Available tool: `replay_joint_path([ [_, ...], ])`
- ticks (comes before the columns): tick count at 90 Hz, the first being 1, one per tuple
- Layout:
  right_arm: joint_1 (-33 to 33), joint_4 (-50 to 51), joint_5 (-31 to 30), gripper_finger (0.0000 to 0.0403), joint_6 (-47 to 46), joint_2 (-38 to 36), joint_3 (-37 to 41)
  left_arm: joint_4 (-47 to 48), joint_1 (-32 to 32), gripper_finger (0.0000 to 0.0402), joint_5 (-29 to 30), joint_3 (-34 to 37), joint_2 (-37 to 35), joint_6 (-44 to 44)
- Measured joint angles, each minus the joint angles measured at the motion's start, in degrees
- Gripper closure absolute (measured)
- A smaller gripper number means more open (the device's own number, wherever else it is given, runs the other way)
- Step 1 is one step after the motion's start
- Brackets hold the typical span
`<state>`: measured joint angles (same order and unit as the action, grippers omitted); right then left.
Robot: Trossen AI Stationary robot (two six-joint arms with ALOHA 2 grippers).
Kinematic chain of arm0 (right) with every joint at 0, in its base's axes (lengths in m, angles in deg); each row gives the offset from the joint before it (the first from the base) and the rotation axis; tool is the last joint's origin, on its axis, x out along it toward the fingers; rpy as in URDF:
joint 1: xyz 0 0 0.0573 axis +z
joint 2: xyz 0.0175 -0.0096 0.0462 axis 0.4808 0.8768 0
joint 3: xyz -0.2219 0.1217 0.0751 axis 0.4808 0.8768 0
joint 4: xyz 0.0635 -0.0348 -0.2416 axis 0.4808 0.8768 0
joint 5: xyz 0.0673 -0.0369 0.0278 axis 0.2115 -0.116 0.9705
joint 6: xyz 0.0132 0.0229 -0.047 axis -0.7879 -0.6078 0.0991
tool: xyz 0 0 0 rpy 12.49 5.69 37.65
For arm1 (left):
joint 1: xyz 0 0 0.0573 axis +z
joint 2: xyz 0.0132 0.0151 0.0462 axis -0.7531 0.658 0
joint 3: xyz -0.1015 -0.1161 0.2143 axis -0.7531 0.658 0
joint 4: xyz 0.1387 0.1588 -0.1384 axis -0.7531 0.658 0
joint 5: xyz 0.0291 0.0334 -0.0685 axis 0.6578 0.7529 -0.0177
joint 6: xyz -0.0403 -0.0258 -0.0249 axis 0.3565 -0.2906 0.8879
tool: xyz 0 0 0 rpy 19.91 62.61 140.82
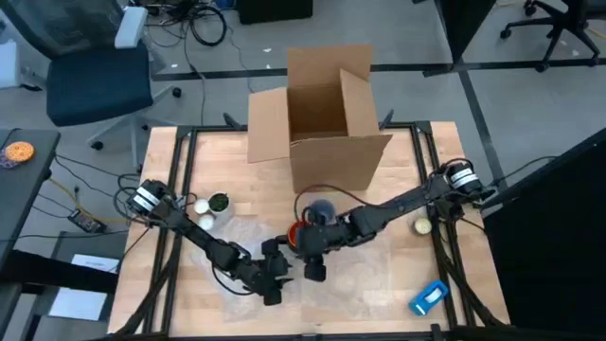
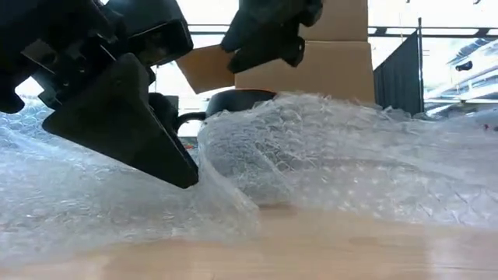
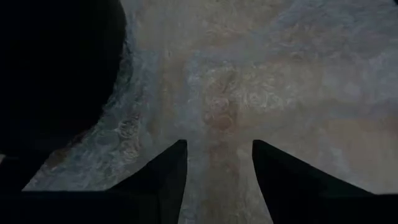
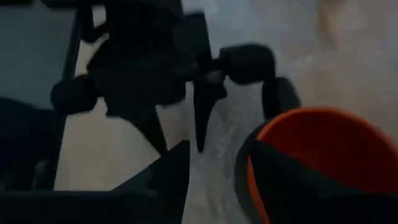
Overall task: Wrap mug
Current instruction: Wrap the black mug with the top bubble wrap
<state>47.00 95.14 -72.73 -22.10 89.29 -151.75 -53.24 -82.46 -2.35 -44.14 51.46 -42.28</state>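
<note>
A dark mug with an orange inside [image 1: 301, 231] stands upright on a clear bubble wrap sheet [image 1: 248, 305] at the table's middle. In the low view its rim and handle [image 2: 187, 118] show behind a raised hump of wrap [image 2: 311, 144]. My left gripper [image 1: 274, 282] is open, just near-left of the mug, with its fingers slanting down onto the wrap [image 3: 214, 118]. My right gripper [image 1: 313, 261] is open and hangs above the mug [image 4: 323, 149], clear of it in the low view [image 2: 268, 35]. My left gripper sets its open fingertips [image 2: 185, 177] on the flat bubble wrap [image 3: 217, 186] beside the mug, slanting down from the table's left. A strip of wrap lies in the gap between the fingers without being pinched. The sheet stays on the table.
An open cardboard box [image 1: 327, 118] stands at the far middle of the table. Two small round items [image 1: 210, 204] lie at the left, a pale one [image 1: 421, 225] lies at the right, and a blue item [image 1: 428, 297] lies near the right front corner.
</note>
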Motion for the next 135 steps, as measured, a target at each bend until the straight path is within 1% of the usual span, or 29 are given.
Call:
replay_joint_path([
  [34,-3.38,5.29,7.24,0.0261,14.12,0.0,0.0,1.44,-0.02,0.0239,-0.45,0.0,0.0,0.07],
  [45,-4.82,5.54,8.26,0.0261,18.83,0.0,0.0,1.46,-0.02,0.0239,-0.9,0.0,0.0,0.11],
  [59,-5.73,4.3,12.08,0.0261,23.86,0.0,0.0,1.47,-0.02,0.0239,-1.29,0.0,0.0,0.22],
  [69,-6.67,4.26,13.5,0.0261,25.35,0.0,0.0,1.49,-0.02,0.0239,-1.31,0.0,0.0,0.8],
  [85,-7.64,3.91,17.67,0.0261,26.27,0.04,0.0,1.41,-0.02,0.0239,-1.31,0.0,0.0,2.19],
  [100,-7.63,3.02,20.68,0.0261,27.58,2.94,0.05,1.35,0.02,0.0239,-1.47,0.0,0.09,4.84],
  [113,-7.63,4.7,18.08,0.0261,27.77,4.22,0.04,1.49,0.01,0.0239,-1.39,0.0,0.09,6.46],
  [120,-7.63,4.43,17.68,0.0265,27.83,4.17,0.0,1.44,0.01,0.0239,-1.22,0.0,0.09,6.48],
  [129,-7.63,4.9,17.62,0.0282,27.58,4.17,0.0,1.45,0.02,0.0239,-1.12,0.0,0.09,6.38],
  [135,-7.54,5.2,17.63,0.0304,27.53,4.14,0.0,1.37,0.07,0.0239,-0.9,0.0,0.09,6.2],
])
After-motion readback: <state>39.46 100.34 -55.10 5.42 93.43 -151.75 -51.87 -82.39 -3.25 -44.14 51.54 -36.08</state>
